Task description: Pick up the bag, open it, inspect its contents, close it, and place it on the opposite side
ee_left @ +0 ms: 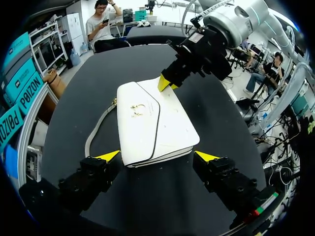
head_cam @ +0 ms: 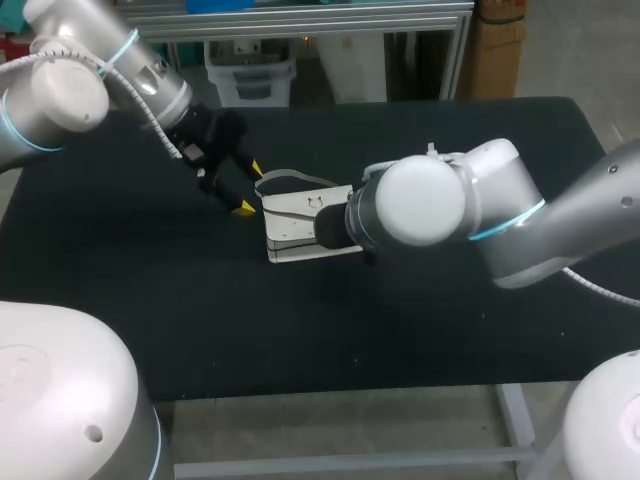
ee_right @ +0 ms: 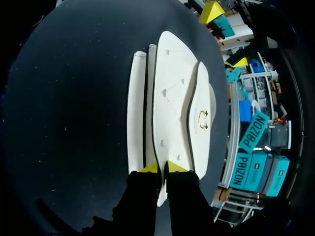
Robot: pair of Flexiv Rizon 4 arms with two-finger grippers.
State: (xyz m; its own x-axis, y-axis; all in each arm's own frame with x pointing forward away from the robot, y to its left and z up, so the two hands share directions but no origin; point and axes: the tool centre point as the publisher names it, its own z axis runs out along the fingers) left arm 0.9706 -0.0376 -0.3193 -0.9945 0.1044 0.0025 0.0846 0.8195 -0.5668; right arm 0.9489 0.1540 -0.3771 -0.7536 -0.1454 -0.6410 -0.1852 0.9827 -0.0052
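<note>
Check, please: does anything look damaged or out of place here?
Nothing stands out. The white flap handbag lies flat and closed on the black table, its pale strap beside it; the right gripper pinches its edge.

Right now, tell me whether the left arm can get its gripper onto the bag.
Probably yes. The left gripper is open, with the near end of the bag just ahead of its fingers and nothing in between. The right gripper seems to pinch the far end, leaving this side free.

The handbag (ee_left: 157,123) is white with thin black piping along its flap, a small gold clasp (ee_left: 138,109) and a pale grey strap (ee_left: 91,135). The bench (head_cam: 150,300) is black. Both sets of jaws are black, tipped bright yellow.
</note>
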